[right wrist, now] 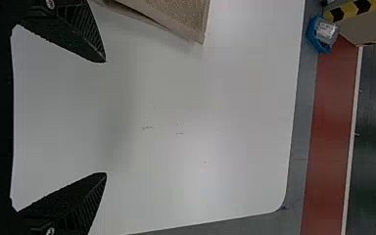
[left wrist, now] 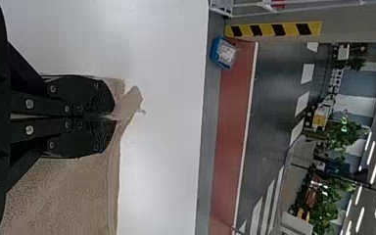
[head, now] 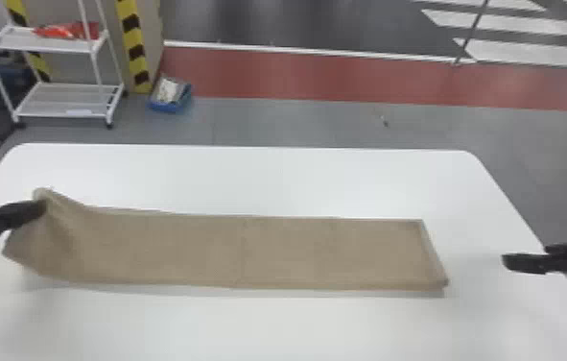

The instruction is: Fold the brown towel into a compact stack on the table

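The long, folded brown cloth towel (head: 267, 252) points left to right across the white, round-cornered worktop (head: 267, 326). The black left gripper (head: 43, 208) pinches its raised left end; the black right gripper (head: 550, 223) is wide open, empty.

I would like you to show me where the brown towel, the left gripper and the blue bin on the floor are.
Brown towel (head: 296, 252): head view, on its flat upper surface.
Left gripper (left wrist: 109, 116): left wrist view, between its fingertips.
Blue bin (head: 167, 107): head view, on its near wall.
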Tool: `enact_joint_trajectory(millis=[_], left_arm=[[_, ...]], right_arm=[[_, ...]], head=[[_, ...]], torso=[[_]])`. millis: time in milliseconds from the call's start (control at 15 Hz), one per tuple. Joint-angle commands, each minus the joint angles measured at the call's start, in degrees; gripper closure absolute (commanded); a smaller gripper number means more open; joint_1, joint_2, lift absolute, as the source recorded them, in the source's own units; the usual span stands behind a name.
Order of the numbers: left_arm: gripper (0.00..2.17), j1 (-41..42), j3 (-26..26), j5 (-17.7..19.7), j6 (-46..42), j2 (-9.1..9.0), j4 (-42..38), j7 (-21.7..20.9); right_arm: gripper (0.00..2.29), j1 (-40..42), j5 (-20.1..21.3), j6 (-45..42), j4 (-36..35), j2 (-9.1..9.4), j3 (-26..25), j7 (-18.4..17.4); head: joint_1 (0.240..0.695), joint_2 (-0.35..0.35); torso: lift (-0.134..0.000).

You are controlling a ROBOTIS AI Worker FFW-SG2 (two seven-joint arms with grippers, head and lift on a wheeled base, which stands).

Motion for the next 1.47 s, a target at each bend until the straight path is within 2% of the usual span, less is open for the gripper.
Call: enact_joint_trajectory(millis=[0, 200, 400, 533, 600, 667, 733, 800, 1000, 1133, 1267, 1400], left_arm=[[1.15, 0.6, 0.1, 2.2, -1.3, -0.11, -2.3, -0.1], [1.15, 0.2, 0.3, 4.5, -3.6, -0.02, -1.4, 2.0], [1.15, -2.2, -0.1, 1.5, -4.3, 0.51, 5.1, 3.6], [1.15, -2.8, -0.6, -2.8, -4.3, 0.51, 7.0, 5.5], [1.15, -2.9, -0.6, -3.6, -4.5, 0.51, 7.3, 5.7], [0.95, -2.9, -0.5, -3.6, -4.3, 0.68, 7.3, 5.8], [0.23, -2.9, -0.6, -3.8, -4.1, 0.68, 7.2, 6.2], [0.00, -2.8, -0.7, -5.1, -4.1, 0.51, 7.0, 6.5], [0.03, -2.6, -0.7, -5.7, -3.9, 0.68, 6.3, 7.1], [0.03, -2.6, -0.6, -6.5, -0.3, 0.77, 5.1, 6.1], [0.07, -3.3, -0.7, -7.1, 6.6, 1.03, 4.4, 2.8], [0.09, -4.6, -0.7, -8.0, 8.2, 0.95, 5.0, 3.1]], right_arm=[[0.05, 0.2, 0.0, 0.0, -0.2, -0.15, -0.6, 0.0], [0.05, 0.5, -0.2, -0.3, -0.1, -0.06, -0.8, 0.0], [0.05, 0.6, -0.2, -0.5, 0.0, 0.12, -0.8, -0.1], [0.05, 0.6, -0.2, -0.3, 0.0, 0.12, -0.7, -0.1], [0.05, 0.6, -0.2, -0.5, -0.1, 0.12, -0.7, -0.1], [0.05, 0.6, -0.2, -0.5, 0.0, 0.12, -0.7, -0.1], [0.05, 0.6, -0.2, -0.5, 0.0, 0.12, -0.7, -0.1], [0.05, 0.6, -0.2, -0.5, 0.0, 0.21, -0.6, -0.1], [0.05, 0.7, -0.2, -0.7, 0.1, 0.38, -0.5, -0.1], [0.05, 0.8, -0.1, -0.7, 0.1, 0.47, -0.5, -0.1], [0.05, 0.9, -0.1, -0.9, 0.3, 0.47, -0.5, -0.2], [0.05, 0.9, -0.1, -0.9, 0.2, 0.64, -0.3, -0.1]], head=[[0.695, -0.138], [0.695, -0.148], [0.695, -0.145], [0.695, -0.139], [0.695, -0.129], [0.695, -0.124], [0.695, -0.119], [0.695, -0.115], [0.695, -0.103], [0.695, -0.099], [0.695, -0.097], [0.695, -0.106]], torso=[[-0.124], [-0.124], [-0.124], [-0.124], [-0.124], [-0.124], [-0.124], [-0.124], [-0.124], [-0.124], [-0.124], [-0.124]])
